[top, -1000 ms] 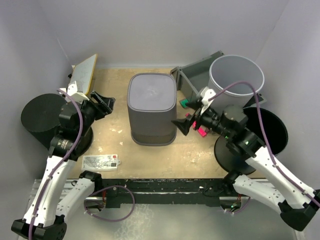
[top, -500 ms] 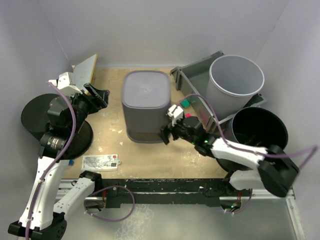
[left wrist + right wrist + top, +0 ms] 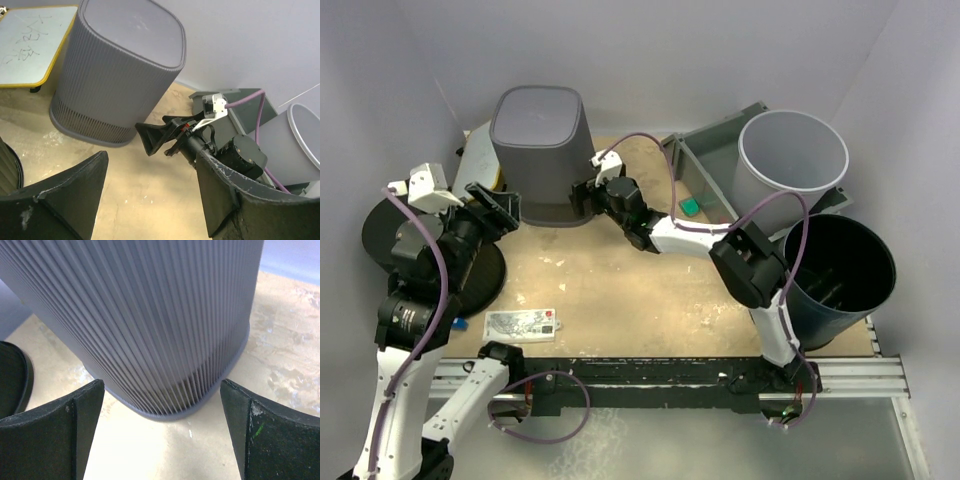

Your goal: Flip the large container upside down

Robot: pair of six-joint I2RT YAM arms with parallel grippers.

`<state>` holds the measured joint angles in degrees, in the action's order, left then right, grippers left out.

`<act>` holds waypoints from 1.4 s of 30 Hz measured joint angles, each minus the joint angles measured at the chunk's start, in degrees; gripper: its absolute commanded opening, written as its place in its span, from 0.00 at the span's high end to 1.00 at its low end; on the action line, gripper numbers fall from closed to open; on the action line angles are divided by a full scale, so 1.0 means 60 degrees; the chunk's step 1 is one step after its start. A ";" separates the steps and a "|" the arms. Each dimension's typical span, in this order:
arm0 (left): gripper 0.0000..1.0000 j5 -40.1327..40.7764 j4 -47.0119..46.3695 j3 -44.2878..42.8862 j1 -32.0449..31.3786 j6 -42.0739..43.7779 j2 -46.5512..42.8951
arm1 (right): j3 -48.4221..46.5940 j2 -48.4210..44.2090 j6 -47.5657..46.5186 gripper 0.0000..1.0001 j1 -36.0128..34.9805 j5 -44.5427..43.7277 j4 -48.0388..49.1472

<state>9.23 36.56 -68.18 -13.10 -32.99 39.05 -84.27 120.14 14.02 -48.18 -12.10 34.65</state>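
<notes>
Sliding away from the table's (image 3: 650,290) middle, the large container (image 3: 538,150) is now standing near the far left corner, and only the right arm is following it there.

It is resting rim-down with its closed base facing up and its long axis running vertical, so the flip is looking finished. The right gripper (image 3: 582,195), reaching across from the right side, is hovering with jaws wide apart just beside the lower right wall, the ribbed side lying straight ahead of it, unclamped. The left gripper (image 3: 505,210) is waiting high up, well short of the container, jaws apart and holding nothing. The right one is sitting much nearer.
</notes>
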 measured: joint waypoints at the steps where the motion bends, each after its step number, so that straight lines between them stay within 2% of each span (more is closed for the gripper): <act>1: 0.32 -0.0004 0.0087 0.0000 0.0000 -0.0058 -0.0036 | 0.0025 0.0029 0.0069 0.00 0.0015 -0.0069 -0.0066; 4: 0.32 -0.0087 0.0266 0.0025 0.0000 -0.0066 -0.0058 | 0.0532 -0.0248 0.0138 0.00 0.0044 -0.0109 -0.0091; 8: 0.32 -0.0408 0.0291 0.0291 0.0000 -0.0036 0.0000 | 0.1963 -0.1628 0.0051 0.00 0.0069 -0.0138 -0.0565; 11: 0.32 -0.0481 -0.0055 0.0852 0.0000 -0.0051 0.0142 | 0.2867 -0.3395 -0.0142 0.00 0.0219 0.0135 -0.1574; 14: 0.33 -0.0259 -0.0488 0.1749 0.0000 -0.0171 0.0608 | 0.2943 -0.5213 -0.0426 0.00 0.0568 0.0499 -0.2943; 18: 0.34 0.0313 -0.0976 0.2284 0.0000 -0.0659 0.2157 | 0.2164 -0.6932 -0.0973 0.00 0.1286 0.0565 -0.4896; 22: 0.34 0.0208 -0.2069 0.2277 0.0000 -0.0976 0.4371 | 0.1530 -0.8087 -0.1581 0.00 0.2004 -0.0091 -0.6754; 28: 0.34 -0.0007 -0.3472 0.1519 0.0000 -0.1071 0.6947 | 0.0714 -0.8174 -0.2044 0.00 0.3442 -0.0674 -0.9162; 35: 0.34 -0.0324 -0.4462 -0.0637 0.0022 -0.0783 0.9522 | -0.0991 -0.6404 -0.2295 0.02 0.4768 -0.1060 -1.1027; 37: 0.34 -0.0550 -0.4543 -0.1202 0.0022 -0.0707 1.0032 | -0.1322 -0.5967 -0.2328 0.09 0.4994 -0.1020 -1.1278; 38: 0.33 -0.0714 -0.4554 -0.1395 0.0022 -0.0685 1.0174 | -0.1475 -0.5748 -0.2342 0.17 0.5125 -0.0962 -1.1406; 41: 0.29 -0.1173 -0.4554 -0.1479 -0.0004 -0.0634 1.0112 | -0.1829 -0.5125 -0.2444 0.57 0.5410 -0.0816 -1.1744; 42: 0.28 -0.1297 -0.4539 -0.1395 -0.0036 -0.0590 0.9959 | -0.1872 -0.4994 -0.2492 0.74 0.5461 -0.0820 -1.1803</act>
<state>1.45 9.32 -76.55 -13.32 -36.53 98.80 -95.50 90.17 -0.93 -15.42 -17.02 -36.16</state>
